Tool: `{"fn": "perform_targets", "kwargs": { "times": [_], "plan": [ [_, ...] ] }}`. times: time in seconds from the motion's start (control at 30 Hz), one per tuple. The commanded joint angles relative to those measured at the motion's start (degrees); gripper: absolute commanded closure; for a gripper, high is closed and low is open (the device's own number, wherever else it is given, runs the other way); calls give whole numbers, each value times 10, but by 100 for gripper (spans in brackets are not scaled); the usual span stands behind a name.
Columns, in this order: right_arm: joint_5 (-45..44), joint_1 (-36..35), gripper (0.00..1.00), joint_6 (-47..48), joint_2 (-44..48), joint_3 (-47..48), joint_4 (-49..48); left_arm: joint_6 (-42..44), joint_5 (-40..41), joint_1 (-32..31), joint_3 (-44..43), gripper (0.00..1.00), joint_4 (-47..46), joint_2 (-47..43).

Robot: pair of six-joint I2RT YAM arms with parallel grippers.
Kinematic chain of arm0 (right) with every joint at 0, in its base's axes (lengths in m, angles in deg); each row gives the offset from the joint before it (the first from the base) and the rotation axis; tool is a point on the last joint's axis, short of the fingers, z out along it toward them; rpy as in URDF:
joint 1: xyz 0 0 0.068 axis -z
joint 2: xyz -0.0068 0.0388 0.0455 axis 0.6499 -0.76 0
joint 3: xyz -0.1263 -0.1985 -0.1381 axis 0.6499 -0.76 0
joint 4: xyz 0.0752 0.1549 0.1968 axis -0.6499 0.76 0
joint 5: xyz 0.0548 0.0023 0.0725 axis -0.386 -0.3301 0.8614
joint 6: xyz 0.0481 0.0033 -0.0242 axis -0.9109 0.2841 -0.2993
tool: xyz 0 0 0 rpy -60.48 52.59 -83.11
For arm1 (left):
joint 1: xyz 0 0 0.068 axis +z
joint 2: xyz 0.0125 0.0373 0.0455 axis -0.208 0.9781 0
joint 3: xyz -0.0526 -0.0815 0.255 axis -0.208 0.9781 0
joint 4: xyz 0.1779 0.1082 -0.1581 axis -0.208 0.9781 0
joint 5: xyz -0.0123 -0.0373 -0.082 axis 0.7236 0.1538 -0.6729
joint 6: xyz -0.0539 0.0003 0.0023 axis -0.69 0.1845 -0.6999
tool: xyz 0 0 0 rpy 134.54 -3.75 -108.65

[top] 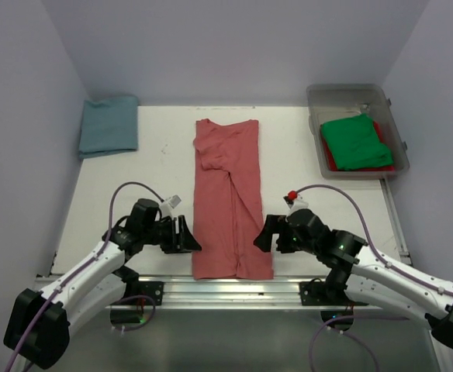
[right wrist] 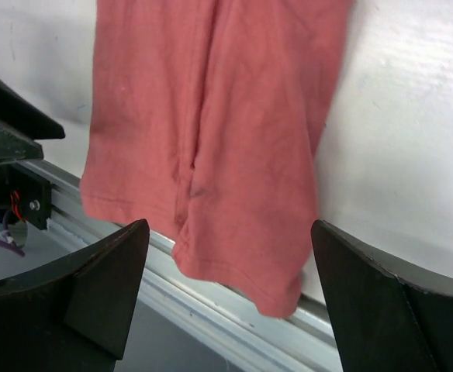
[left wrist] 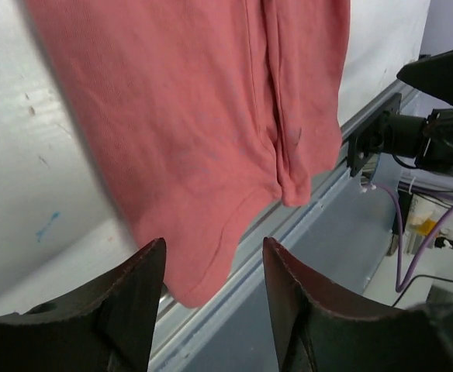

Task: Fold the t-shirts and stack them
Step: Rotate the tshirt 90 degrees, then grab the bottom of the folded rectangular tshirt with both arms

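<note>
Far left, the teal-blue t-shirt lies folded in the far corner of the desk, its left side against the side wall and partly off the desk's left edge. A wide stretch of bare surface lies between it and the arms. Near the desk's near edge, the left pincer points right at the salmon-red t-shirt. It stands partly open and grips nothing, and in its wrist view the dark fingers frame the shirt's near-left hem corner. The salmon-red t-shirt lies in the middle of the desk, folded lengthwise into a long strip running from far to near. There is a bunched wrinkle near its far end and a seam down the middle. Its near hem spills past the desk's edge over the metal rail, though it is hard to tell whether the cloth rests on the rail or hangs just above it. Just right of the strip, the right pincer faces left toward the near-right hem, spread wide and empty. Bare desk lies on both sides of the strip. In the far right corner stands a clear plastic bin holding the green t-shirt, which lies on top of the red t-shirt. Only slivers of the red one show at the edges.
</note>
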Motion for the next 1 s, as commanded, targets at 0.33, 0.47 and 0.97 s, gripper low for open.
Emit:
{"fn": "perform_targets", "kwargs": {
  "times": [0.33, 0.47, 0.97],
  "plan": [
    [42, -1, 37, -180, -6, -79, 91, -6, 22, -26, 43, 38, 123, -2],
    [54, -2, 61, -200, -13, -103, 63, -22, 20, -39, 51, 38, 57, 41],
    [113, -5, 78, -245, -18, -157, -24, -83, 30, -105, 93, 42, -140, 174]
  ]
}}
